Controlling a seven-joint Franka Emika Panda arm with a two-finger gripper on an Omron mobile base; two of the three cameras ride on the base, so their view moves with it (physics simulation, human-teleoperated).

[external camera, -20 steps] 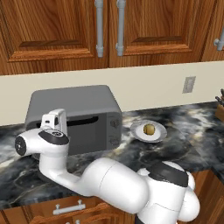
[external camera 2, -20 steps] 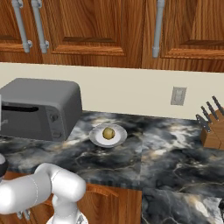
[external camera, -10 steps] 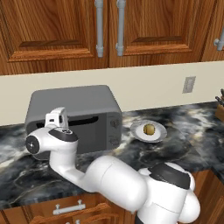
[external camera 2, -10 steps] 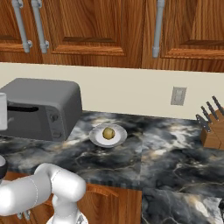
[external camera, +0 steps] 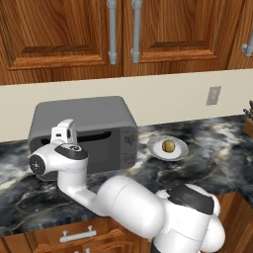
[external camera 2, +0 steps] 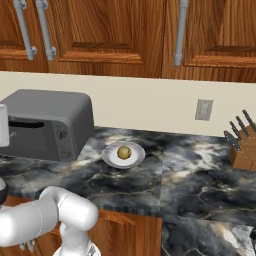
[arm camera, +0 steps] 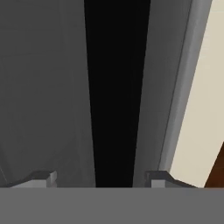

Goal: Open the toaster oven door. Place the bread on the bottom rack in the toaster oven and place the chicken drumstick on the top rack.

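Observation:
The grey toaster oven [external camera: 84, 116] [external camera 2: 50, 107] stands on the dark marble counter, and its door [external camera: 101, 150] [external camera 2: 27, 140] is shut, hiding both racks. My gripper [external camera: 65, 129] [arm camera: 103, 177] is at the left part of the door's top handle bar. In the hand view its two fingertips [arm camera: 43, 177] stand apart on either side of a dark strip, open, not touching it. The bread [external camera: 168, 146] [external camera 2: 124, 151] lies on a white plate [external camera: 154, 148] [external camera 2: 108, 156] right of the oven. The chicken drumstick is out of view.
A knife block [external camera 2: 243, 150] [external camera: 248, 118] stands at the counter's far right. Wooden wall cabinets [external camera: 123, 34] hang above the oven, and a wall outlet [external camera 2: 203, 109] sits on the cream backsplash. A drawer front [external camera: 74, 234] runs below the counter edge.
The hand has crept slightly up and toward the oven's handle; its white side now shows at the left edge of the right base view. Oven, plate and bread have not moved.

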